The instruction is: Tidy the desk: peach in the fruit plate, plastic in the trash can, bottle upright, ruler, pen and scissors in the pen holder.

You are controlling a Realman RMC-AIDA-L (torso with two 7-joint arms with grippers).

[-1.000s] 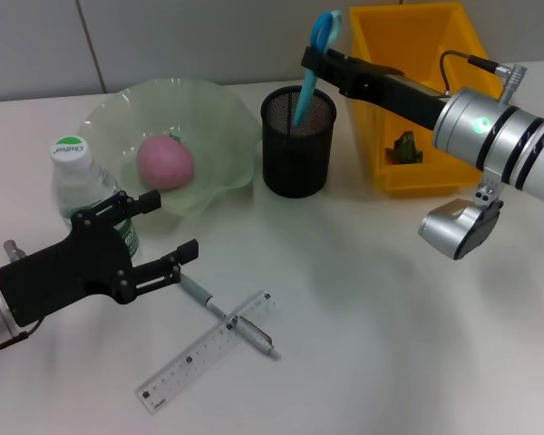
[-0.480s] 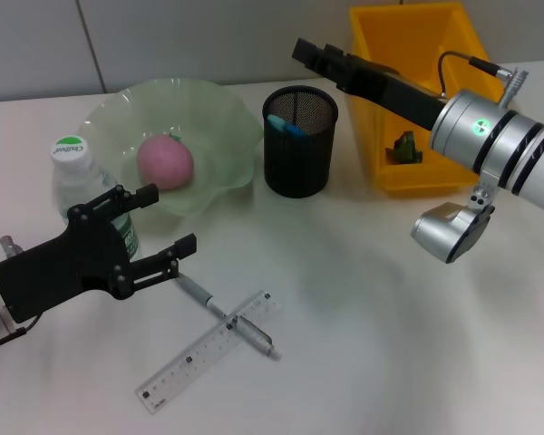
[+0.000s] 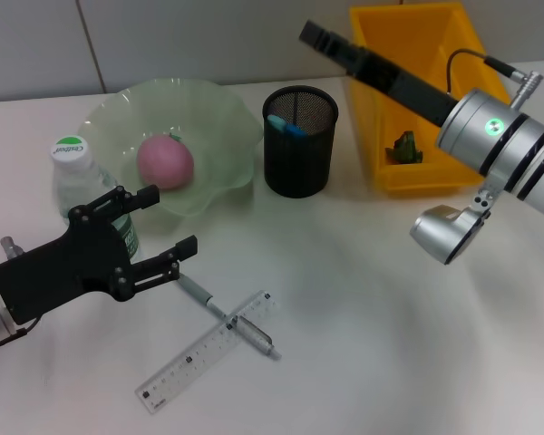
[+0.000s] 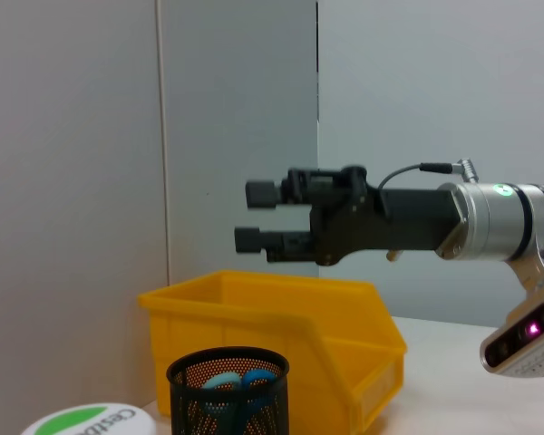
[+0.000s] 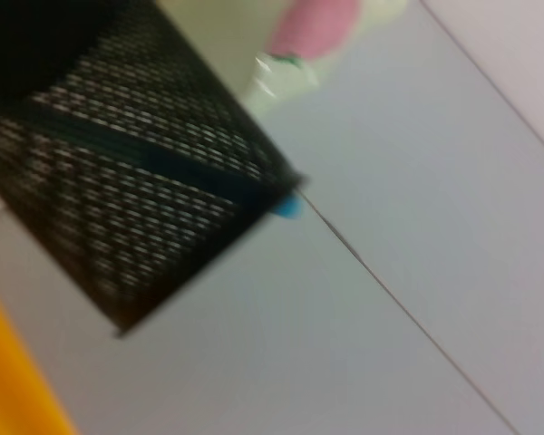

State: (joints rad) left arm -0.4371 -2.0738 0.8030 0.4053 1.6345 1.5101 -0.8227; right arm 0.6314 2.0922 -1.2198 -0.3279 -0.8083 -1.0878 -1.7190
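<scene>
The blue-handled scissors (image 3: pixel 284 125) sit inside the black mesh pen holder (image 3: pixel 298 142), only their handles showing at the rim, below and apart from the right gripper (image 3: pixel 310 34), which hangs in the air above the holder and just beside the yellow bin (image 3: pixel 417 91). From the left wrist view its two fingers stand apart with a clear gap and nothing between them. The left gripper (image 3: pixel 168 222) hovers low over the table (image 3: pixel 363 308), spread wide and empty, just in front of the upright bottle (image 3: pixel 80 186) and near the pen (image 3: pixel 225 315), which lies across the ruler (image 3: pixel 207 349). The peach (image 3: pixel 165 161) rests in the green plate (image 3: pixel 208 109). A small green scrap (image 3: pixel 404 147) lies in the bin, too small to identify. The scissor blades are hidden by the mesh, and the right wrist view is blurred, showing little beyond the holder's side.
</scene>
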